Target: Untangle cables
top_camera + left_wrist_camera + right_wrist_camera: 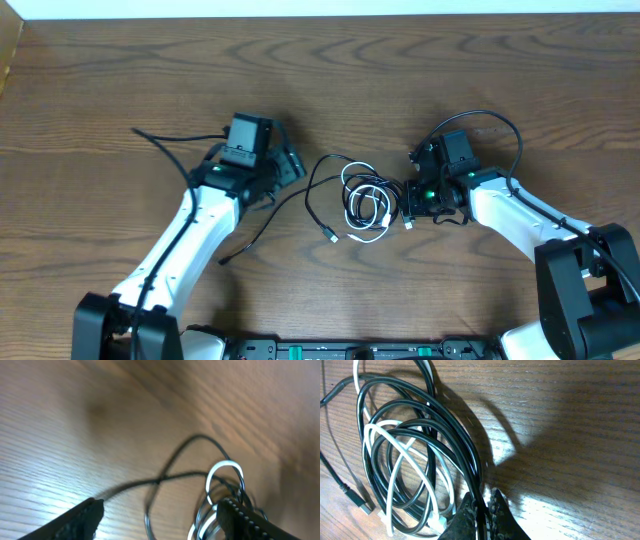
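Right gripper: clenched, fingertips nearly together on one strand of the black cable at the right edge of the coil, low over the table; judged an anchoring hold on the outermost turn, so this cord can be drawn off its partner or kept fixed while the other arm works. Left gripper: released, fingers spread wide, just left of the coil, astride a black run trailing toward the robot's side of the table; judged a staging pose for taking that loose run, nothing being gripped. White cable: several loops lying inside and across the black turns at table centre, between the two grippers; its plug near the right fingertips. Black plug: free on the wood beside the coil. Task state: cords interlaced, not yet separated. Not determinable: which strand passes over which within the coil; whether the trailing run is the black cable's other end, its tip being too small overhead; the right fingers overhead, hidden beneath the wrist body.
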Robot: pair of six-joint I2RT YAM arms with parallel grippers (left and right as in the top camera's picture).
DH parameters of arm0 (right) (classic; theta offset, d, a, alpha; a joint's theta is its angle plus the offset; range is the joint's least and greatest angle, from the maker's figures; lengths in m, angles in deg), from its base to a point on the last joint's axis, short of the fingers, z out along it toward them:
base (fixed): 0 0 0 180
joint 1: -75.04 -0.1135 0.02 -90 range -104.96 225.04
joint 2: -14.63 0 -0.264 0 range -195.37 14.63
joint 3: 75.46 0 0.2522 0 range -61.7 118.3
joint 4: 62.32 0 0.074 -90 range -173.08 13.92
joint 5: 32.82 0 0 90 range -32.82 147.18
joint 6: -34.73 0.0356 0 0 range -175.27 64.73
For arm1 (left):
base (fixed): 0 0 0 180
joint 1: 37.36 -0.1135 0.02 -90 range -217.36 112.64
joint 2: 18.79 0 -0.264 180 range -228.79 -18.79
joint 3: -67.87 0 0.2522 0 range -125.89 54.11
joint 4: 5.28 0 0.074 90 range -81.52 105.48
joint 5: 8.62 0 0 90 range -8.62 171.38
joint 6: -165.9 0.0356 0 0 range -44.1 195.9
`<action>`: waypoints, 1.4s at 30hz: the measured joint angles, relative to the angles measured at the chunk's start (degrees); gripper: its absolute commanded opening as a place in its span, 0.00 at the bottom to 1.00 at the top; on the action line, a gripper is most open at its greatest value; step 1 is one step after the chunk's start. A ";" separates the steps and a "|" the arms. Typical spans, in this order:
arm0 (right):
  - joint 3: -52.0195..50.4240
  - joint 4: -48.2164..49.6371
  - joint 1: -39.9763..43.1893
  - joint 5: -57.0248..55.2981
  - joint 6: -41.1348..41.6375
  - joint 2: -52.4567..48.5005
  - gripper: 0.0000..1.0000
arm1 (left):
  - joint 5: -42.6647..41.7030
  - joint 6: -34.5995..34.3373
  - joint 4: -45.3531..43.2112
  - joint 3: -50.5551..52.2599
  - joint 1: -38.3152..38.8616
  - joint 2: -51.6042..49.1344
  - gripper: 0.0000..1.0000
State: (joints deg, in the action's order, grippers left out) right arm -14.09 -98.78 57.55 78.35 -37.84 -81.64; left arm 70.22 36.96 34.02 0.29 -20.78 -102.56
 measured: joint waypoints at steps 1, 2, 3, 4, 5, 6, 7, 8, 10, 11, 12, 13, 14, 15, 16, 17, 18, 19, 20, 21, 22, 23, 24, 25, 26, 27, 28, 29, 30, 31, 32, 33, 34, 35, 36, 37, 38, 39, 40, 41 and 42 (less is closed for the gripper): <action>0.00 0.00 0.00 0.00 0.00 0.00 0.01 | -0.81 0.07 0.00 0.00 0.66 -0.57 0.78; 0.00 0.00 0.00 0.00 0.00 0.00 0.01 | -1.79 0.22 -0.02 0.00 1.70 -1.42 0.78; 0.00 0.00 0.00 -0.02 -0.02 0.00 0.01 | -2.82 0.26 -0.07 0.00 3.06 -2.60 0.78; 0.00 0.02 0.00 0.00 -0.02 0.00 0.01 | -3.61 0.37 -0.11 0.00 4.17 -3.76 0.78; 0.00 0.00 0.00 0.00 -0.02 0.00 0.01 | -4.26 0.70 -0.57 0.00 5.79 -5.46 0.78; 0.00 0.00 0.00 -0.02 0.00 0.00 0.01 | -5.05 1.27 -1.22 0.00 7.08 -6.88 0.78; 0.00 0.00 0.00 -0.02 0.00 0.00 0.01 | -5.81 1.81 -2.32 0.00 8.39 -8.31 0.78; 0.00 0.00 0.00 0.00 0.00 0.00 0.01 | -6.71 2.67 -3.69 0.00 9.53 -9.60 0.78; 0.00 0.00 0.00 -0.02 0.00 0.00 0.01 | -9.18 4.85 -6.97 0.04 13.07 -13.09 0.78; 0.00 -0.04 0.00 -0.02 -0.02 0.00 0.01 | -9.53 5.38 -9.25 0.09 14.08 -14.05 0.78; 0.00 0.00 0.00 -0.02 -0.02 0.00 0.01 | -9.70 5.81 -10.84 0.09 14.95 -14.84 0.78; 0.00 -0.02 0.00 -0.02 0.00 0.00 0.01 | -9.88 6.21 -11.93 0.09 15.85 -15.61 0.78; 0.00 -0.02 0.00 -0.02 0.00 0.00 0.01 | -9.99 6.45 -12.55 0.09 16.63 -16.28 0.78; 0.00 0.00 0.00 -0.04 0.00 0.00 0.01 | -10.03 6.67 -13.00 0.09 17.49 -16.90 0.78; 0.00 -0.02 0.00 -0.04 -0.02 0.00 0.01 | -10.10 6.91 -13.57 0.09 18.14 -17.46 0.77; 0.00 -0.02 0.00 -0.02 0.00 0.00 0.01 | -10.23 7.30 -14.01 0.09 18.49 -17.84 0.76; 0.00 -0.02 0.00 -0.04 -0.02 0.00 0.01 | -10.16 7.50 -14.47 0.09 18.82 -17.90 0.72; 0.00 -0.02 0.00 -0.04 0.00 0.00 0.01 | -10.10 7.69 -14.56 0.09 18.99 -18.05 0.60; 0.00 0.00 0.00 -0.04 0.00 0.00 0.01 | -9.75 7.72 -14.60 0.07 19.17 -18.12 0.49; 0.00 -0.02 0.00 -0.04 0.00 0.00 0.01 | -9.25 8.11 -14.56 0.07 19.34 -18.25 0.37; 0.00 -0.04 0.00 -0.04 0.00 0.00 0.01 | -9.01 8.02 -14.47 0.07 19.45 -18.56 0.30; 0.00 -0.09 0.00 -0.04 0.00 0.00 0.01 | -8.52 8.15 -14.49 0.07 19.56 -18.93 0.14; 0.00 -0.22 0.00 -0.09 -0.02 0.00 0.01 | -8.15 8.15 -14.53 0.07 19.61 -19.34 0.08; 0.00 -0.24 0.00 -0.15 0.00 0.00 0.01 | -7.80 8.33 -14.53 0.07 19.58 -19.39 0.08; 0.00 -0.24 0.00 -0.15 0.00 0.00 0.01 | -7.72 8.66 -14.53 0.07 19.43 -19.41 0.08; 0.00 -0.26 0.00 -0.17 0.00 0.00 0.01 | -7.72 8.76 -14.60 0.07 19.26 -19.41 0.08; 0.00 -0.24 0.00 -0.15 0.00 0.00 0.01 | -7.74 8.85 -14.60 0.07 19.04 -19.41 0.08; 0.00 -0.24 0.00 -0.15 0.00 0.00 0.01 | -7.78 9.03 -14.62 0.07 18.75 -19.41 0.07; 0.00 -0.24 0.00 -0.15 -0.02 0.00 0.01 | -7.80 9.18 -14.60 0.07 18.32 -19.32 0.08; 0.00 -0.24 0.00 -0.13 -0.02 0.00 0.03 | -7.80 9.22 -14.51 0.07 17.90 -19.10 0.08; 0.00 -0.22 0.00 -0.11 -0.02 0.00 0.04 | -7.85 9.27 -14.38 0.07 17.33 -18.60 0.08; 0.00 -0.22 0.00 -0.11 -0.07 0.00 0.05 | -8.11 9.38 -14.08 0.07 16.41 -17.31 0.07; 0.00 -0.22 0.02 -0.13 -0.22 0.00 0.05 | -8.24 9.42 -13.99 0.07 15.80 -16.06 0.07; 0.00 -0.26 0.13 -0.11 -0.57 0.00 0.05 | -8.44 9.42 -13.79 0.07 15.02 -14.27 0.07; 0.00 -0.46 0.44 -0.15 -0.96 0.02 0.04 | -8.90 9.42 -13.31 0.07 14.10 -12.09 0.08; 0.02 -0.92 1.03 -0.44 -1.27 0.13 0.04 | -9.40 9.42 -12.76 0.07 13.27 -10.21 0.07; 0.02 -1.46 2.14 -0.81 -1.53 0.48 0.04 | -10.21 9.44 -12.09 0.07 12.07 -7.45 0.08; 0.02 -1.75 3.69 -1.20 -1.64 1.22 0.07 | -11.34 9.44 -11.80 0.07 10.84 -4.68 0.08; 0.09 -1.79 4.76 -1.38 -1.73 1.77 0.11 | -12.13 9.44 -11.72 0.07 10.05 -2.91 0.08; 0.28 -1.84 6.27 -1.42 -1.75 2.82 0.17 | -13.05 9.46 -11.67 0.07 9.29 -1.01 0.08; 0.55 -1.73 7.37 -1.27 -1.86 3.85 0.20 | -14.08 9.46 -11.45 0.07 8.74 0.57 0.07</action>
State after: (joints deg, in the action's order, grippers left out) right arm -13.54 -100.50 64.91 77.08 -39.70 -77.80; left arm 56.14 46.43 22.56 0.35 -12.04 -101.99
